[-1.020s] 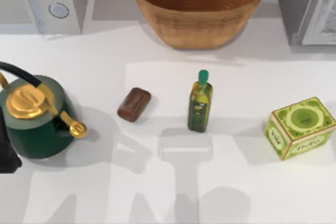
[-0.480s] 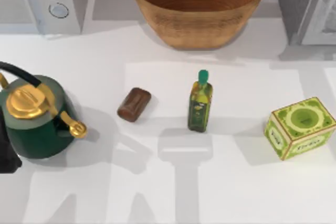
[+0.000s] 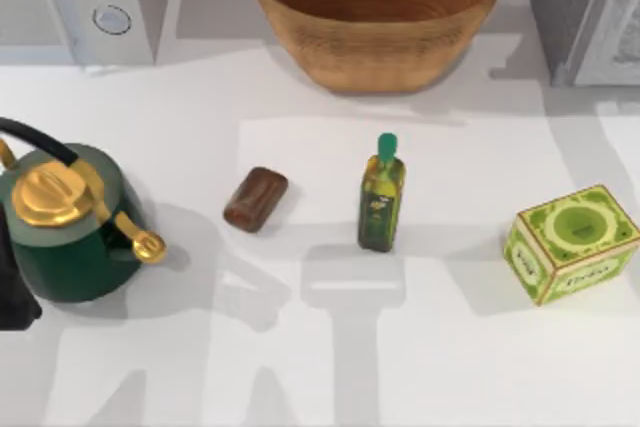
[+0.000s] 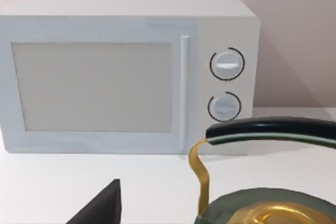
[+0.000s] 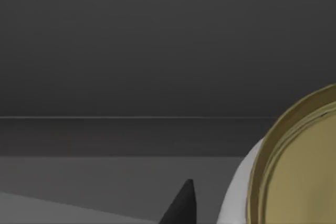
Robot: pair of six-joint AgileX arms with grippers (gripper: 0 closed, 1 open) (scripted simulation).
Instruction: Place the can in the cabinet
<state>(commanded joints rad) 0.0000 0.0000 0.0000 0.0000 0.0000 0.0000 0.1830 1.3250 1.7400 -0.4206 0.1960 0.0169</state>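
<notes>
While a small brown object lies in the middle of the white surface (image 3: 450,347), open room sits all around it. The brown object is between the green kettle (image 3: 70,237) and the bottle (image 3: 381,197), touching neither. My left arm (image 3: 12,287) waits at the left edge. My left wrist view faces the microwave (image 4: 126,72).

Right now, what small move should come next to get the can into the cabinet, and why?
Probably move the can on into the cabinet and set it down: it is already at the cabinet, with my right gripper holding it.
</notes>
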